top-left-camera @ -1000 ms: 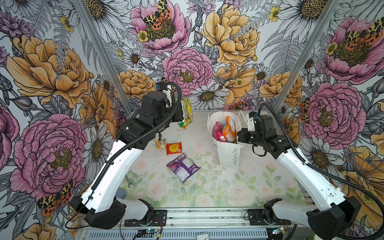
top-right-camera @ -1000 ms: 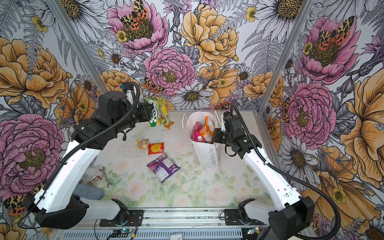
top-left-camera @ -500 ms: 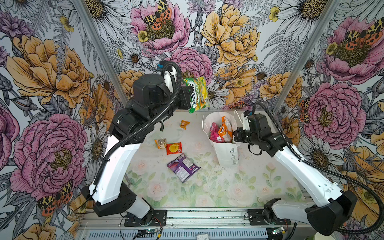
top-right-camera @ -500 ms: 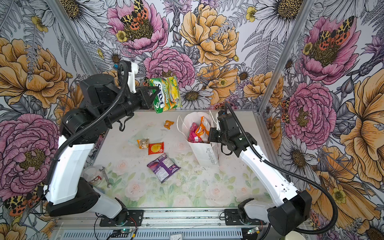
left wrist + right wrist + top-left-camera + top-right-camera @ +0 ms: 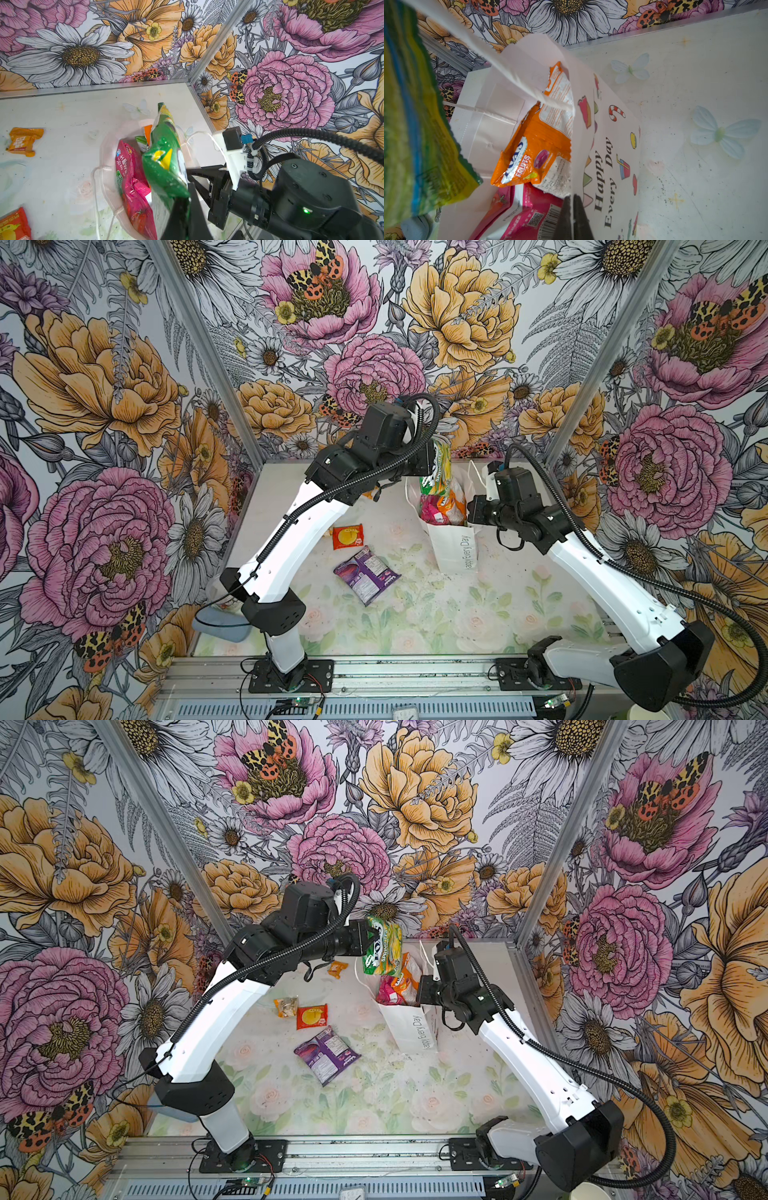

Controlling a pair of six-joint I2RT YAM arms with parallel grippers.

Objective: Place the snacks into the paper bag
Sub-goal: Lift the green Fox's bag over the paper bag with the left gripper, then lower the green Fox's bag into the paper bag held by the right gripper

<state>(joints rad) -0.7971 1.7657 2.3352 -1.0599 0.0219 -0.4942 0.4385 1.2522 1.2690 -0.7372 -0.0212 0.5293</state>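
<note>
Loose packets: four snacks are lying on the tabletop (image 5: 374, 1094), namely a small orange packet (image 5: 286, 1006), a red-orange packet (image 5: 311, 1016), a purple packet (image 5: 326, 1054) and, farther back, a tiny orange packet (image 5: 337, 968). We are seeing none of them shifting over the last second.
Left jaws: they are clamping shut on the upper edge of the green-yellow packet (image 5: 382, 950). Within the second they are carrying it from above the back of the tabletop and swinging it rightward.
Green-yellow packet: it is now hanging upright over the bag's mouth, its lower end dipping toward the opening. We are not yet seeing it inside.
Paper bag (image 5: 455, 547): it is standing right of centre, leaning a little and barely changing place. It is already carrying a pink packet (image 5: 432, 512) and an orange packet (image 5: 533, 149).
Right jaws: they are staying closed on the bag's paper rim, pinching it and keeping the mouth open, just as a second ago.
Meaning: we are judging the carry as nearly over and a lowering and release as coming next. The filled mouth is leaving little room, and four packets are still waiting.
</note>
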